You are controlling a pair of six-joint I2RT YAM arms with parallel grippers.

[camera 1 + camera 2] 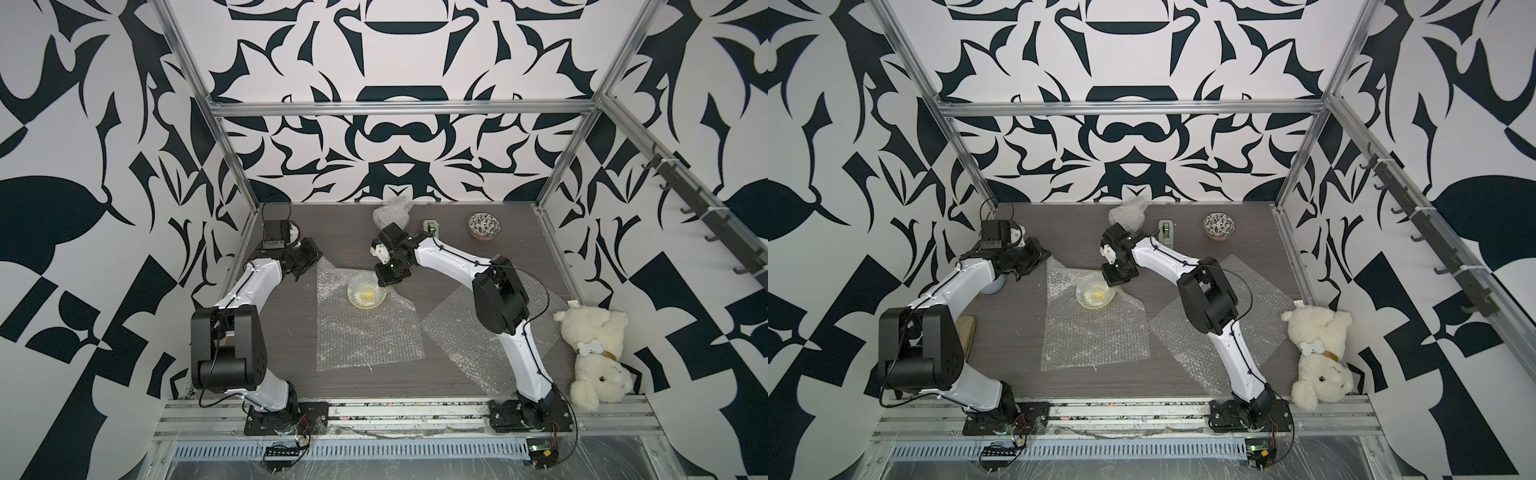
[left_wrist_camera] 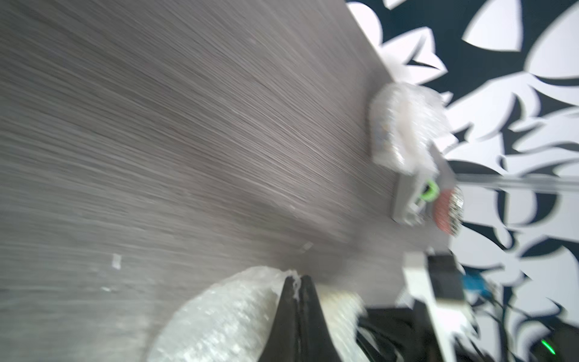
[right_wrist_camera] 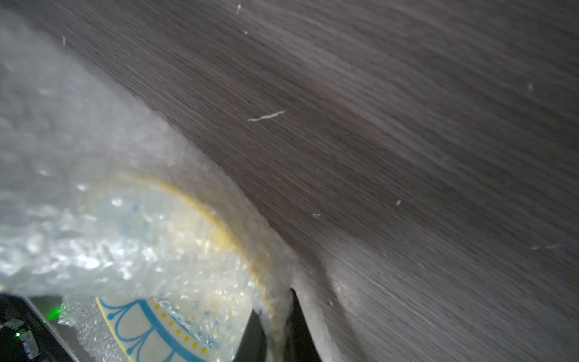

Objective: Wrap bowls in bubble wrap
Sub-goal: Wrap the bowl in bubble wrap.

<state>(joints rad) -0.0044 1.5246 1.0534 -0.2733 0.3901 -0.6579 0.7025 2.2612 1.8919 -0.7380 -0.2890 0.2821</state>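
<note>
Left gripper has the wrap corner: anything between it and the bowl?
Nothing visible. The left gripper pinches the sheet's far corner; only bare bubble wrap lies between it and the bowl. The right gripper clamps the bowl's rim on the other side, clear of that path.

Table (image 1: 345, 245): dark grey-brown wood grain.
Walls (image 1: 395, 145): white with bold black leaf shapes.
Wrap (image 1: 365, 332): clear, shiny, bubbled.
Bowl (image 1: 366, 294) at right gripper (image 1: 383, 282): white, yellow rim and centre, blue scrolls, yellow dots.
Floral bowl (image 1: 484, 224), far beyond that gripper: black-and-white flowers inside, reddish-brown outside.
Teddy (image 1: 594, 345): cream, white bone tag.
Arms (image 1: 249, 286): white with black joints.
</note>
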